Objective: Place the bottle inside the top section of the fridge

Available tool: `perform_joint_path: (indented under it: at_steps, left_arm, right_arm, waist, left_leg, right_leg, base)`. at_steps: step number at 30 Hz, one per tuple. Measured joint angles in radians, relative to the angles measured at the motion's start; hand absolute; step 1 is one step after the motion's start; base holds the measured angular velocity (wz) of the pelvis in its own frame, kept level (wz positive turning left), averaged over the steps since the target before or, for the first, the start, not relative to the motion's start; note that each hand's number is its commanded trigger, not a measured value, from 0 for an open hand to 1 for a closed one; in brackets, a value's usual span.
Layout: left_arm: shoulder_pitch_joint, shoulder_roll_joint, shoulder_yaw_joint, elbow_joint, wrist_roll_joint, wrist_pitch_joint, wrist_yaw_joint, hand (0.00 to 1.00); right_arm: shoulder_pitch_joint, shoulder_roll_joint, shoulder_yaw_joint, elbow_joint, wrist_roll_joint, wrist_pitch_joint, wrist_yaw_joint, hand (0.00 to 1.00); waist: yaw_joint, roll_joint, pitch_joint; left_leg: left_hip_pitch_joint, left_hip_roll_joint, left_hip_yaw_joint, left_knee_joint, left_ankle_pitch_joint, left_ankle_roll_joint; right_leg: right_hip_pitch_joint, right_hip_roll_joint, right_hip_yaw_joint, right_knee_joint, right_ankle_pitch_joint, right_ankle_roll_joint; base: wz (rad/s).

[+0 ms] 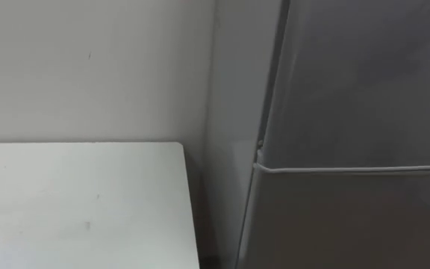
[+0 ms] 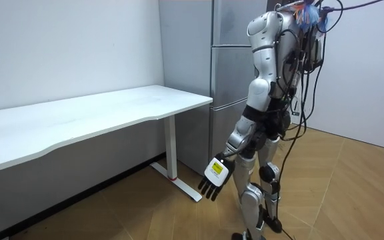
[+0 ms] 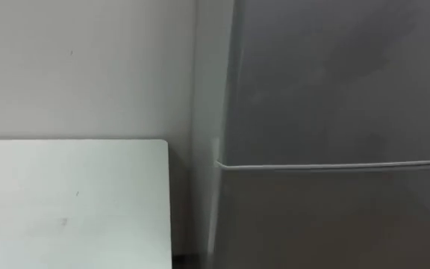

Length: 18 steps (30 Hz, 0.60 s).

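Fridge: doors shut. Left hand, before fridge: fingers apart, relaxed, empty. Opening and loading not yet done.

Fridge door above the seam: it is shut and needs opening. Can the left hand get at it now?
Probably yes: the left hand hangs open at the robot's side, the robot stands close to the fridge, and nothing stands before that door.

Shut fridge beside table
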Motion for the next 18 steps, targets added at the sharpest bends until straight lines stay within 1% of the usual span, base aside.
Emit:
perform_joint_path:
  at_steps: [2,5,7,11,15,16,18]
  left_arm:
    - [0.0,0.001,-0.001,0.0,0.0,0.0,0.0,0.0]
    - [0.0,0.001,-0.002,0.001,0.0,0.0,0.0,0.0]
    - [0.0,0.001,-0.002,0.004,0.0,0.0,0.0,0.0]
    - [-0.003,0.003,0.0,0.004,0.004,0.0,0.0,0.0]
    - [-0.002,0.003,0.0,0.007,0.018,0.0,0.0,0.0]
    - [-0.003,0.003,0.001,0.01,0.018,-0.001,0.0,0.0]
    - [-0.002,0.003,0.001,0.018,0.02,0.0,0.0,0.0]
  right_arm:
    - [0.0,0.0,0.0,0.0,0.0,0.0,0.0,0.0]
    - [0.0,0.0,0.001,-0.001,0.0,-0.003,0.002,0.0]
    - [0.0,0.0,0.004,-0.008,-0.005,-0.004,0.002,0.0]
    - [-0.003,0.0,0.007,-0.037,-0.045,-0.006,0.004,0.0]
    - [-0.044,0.0,0.034,-0.078,-0.051,-0.015,0.033,0.0]
    - [-0.046,0.0,0.039,-0.087,-0.051,-0.016,0.039,0.0]
    - [-0.053,0.0,0.045,-0.107,-0.052,-0.016,0.056,0.0]
  waist:
    - [0.0,-0.004,-0.0021]
    - [0.003,-0.016,0.0016]
    - [0.007,-0.017,0.0019]
    - [0.026,-0.009,0.0012]
    - [0.028,0.001,0.0005]
    - [0.029,0.003,0.0014]
    - [0.033,0.004,0.0007]
  left_leg:
    - [0.0,0.0,0.0,0.0,0.0,0.0]
    - [-0.001,0.0,-0.001,0.001,0.0,0.0]
    - [-0.002,0.0,-0.001,0.001,0.0,0.0]
    - [-0.003,0.001,-0.001,-0.004,0.0,0.0]
    - [-0.001,0.001,-0.003,-0.004,0.0,0.0]
    - [-0.001,0.001,-0.005,-0.004,0.0,0.0]
    - [0.0,0.001,-0.01,-0.003,0.0,0.0]
  right_leg:
    - [0.001,0.0,0.0,-0.001,0.0,0.0]
    - [0.002,0.0,0.0,-0.002,0.0,0.0]
    - [0.003,0.0,0.0,-0.002,0.0,0.0]
    - [-0.001,0.001,0.002,0.0,0.0,0.0]
    - [0.006,0.001,0.001,0.0,0.0,0.0]
    - [0.011,0.001,0.0,-0.001,0.0,0.0]
    - [0.014,0.001,-0.002,-0.001,0.0,0.0]
  base:
    - [0.0]
    - [0.0]
    - [0.0]
    - [0.0]
    - [0.0]
    - [0.04]
    - [0.05]
